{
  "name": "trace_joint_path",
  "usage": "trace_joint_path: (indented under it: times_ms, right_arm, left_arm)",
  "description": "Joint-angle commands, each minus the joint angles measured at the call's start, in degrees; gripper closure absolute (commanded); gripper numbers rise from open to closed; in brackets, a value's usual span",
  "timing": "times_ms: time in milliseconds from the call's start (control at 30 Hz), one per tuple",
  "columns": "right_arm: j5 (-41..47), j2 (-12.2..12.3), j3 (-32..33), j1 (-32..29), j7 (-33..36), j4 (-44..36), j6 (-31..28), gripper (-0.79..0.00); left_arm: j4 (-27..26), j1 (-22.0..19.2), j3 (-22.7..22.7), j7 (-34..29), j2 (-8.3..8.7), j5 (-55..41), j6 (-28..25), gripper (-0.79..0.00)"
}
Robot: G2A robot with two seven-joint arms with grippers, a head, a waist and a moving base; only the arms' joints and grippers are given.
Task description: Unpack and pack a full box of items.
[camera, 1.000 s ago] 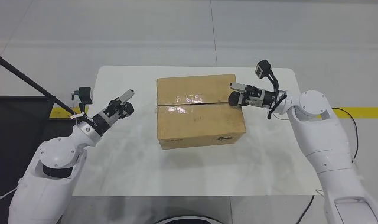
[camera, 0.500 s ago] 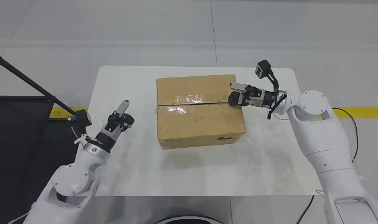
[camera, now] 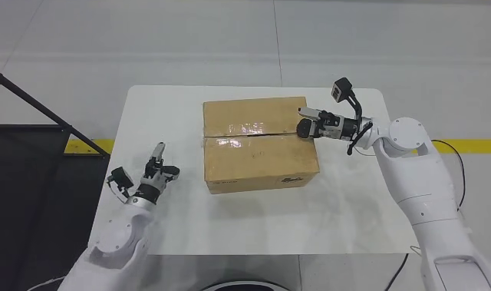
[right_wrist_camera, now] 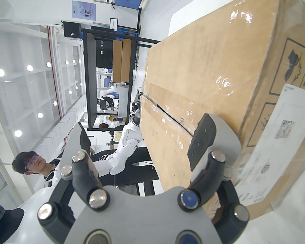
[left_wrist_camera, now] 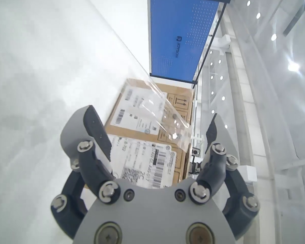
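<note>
A closed cardboard box (camera: 257,145) stands mid-table, its top flaps meeting in a taped seam (right_wrist_camera: 165,110) that shows a thin slit. My right gripper (camera: 302,120) is open at the box's right end, level with the seam. One finger pad (right_wrist_camera: 202,138) lies just over the box top (right_wrist_camera: 213,59); the other finger (right_wrist_camera: 84,140) stands free above it. My left gripper (camera: 164,162) is open and holds nothing, low over the table to the left of the box, a short gap away. It faces the labelled side of the box (left_wrist_camera: 142,128), where clear tape (left_wrist_camera: 165,112) peels loose.
The white table (camera: 176,114) has bare surface on both sides of the box and in front of it. A black stand's leg (camera: 46,110) slants off the table's left side. A person sits in the room behind, touching nothing.
My left arm has lowered toward the table, its gripper moving down and turning to face the box. The right arm and the box have stayed still.
</note>
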Motion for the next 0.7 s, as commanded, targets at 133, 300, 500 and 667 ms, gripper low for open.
trace_joint_path:
  times_ms: [133,300,500,667]
  right_arm:
    - [0.00,0.00,0.00,0.00,0.00,0.00,0.00,-0.785]
    - [0.00,0.00,0.00,0.00,0.00,0.00,0.00,-0.785]
    - [0.00,0.00,0.00,0.00,0.00,0.00,0.00,-0.785]
    - [0.00,0.00,0.00,0.00,0.00,0.00,0.00,-0.785]
  left_arm:
    - [4.46,-4.37,2.52,3.60,-1.27,-1.15,-3.43,-0.785]
    - [6.50,-6.83,4.04,5.48,-2.16,-1.34,-4.18,-0.785]
    - [8.85,-9.61,5.01,8.65,-3.06,1.20,-6.02,-0.785]
    - [7.80,-9.74,4.43,12.78,-3.43,7.41,-8.19,-0.785]
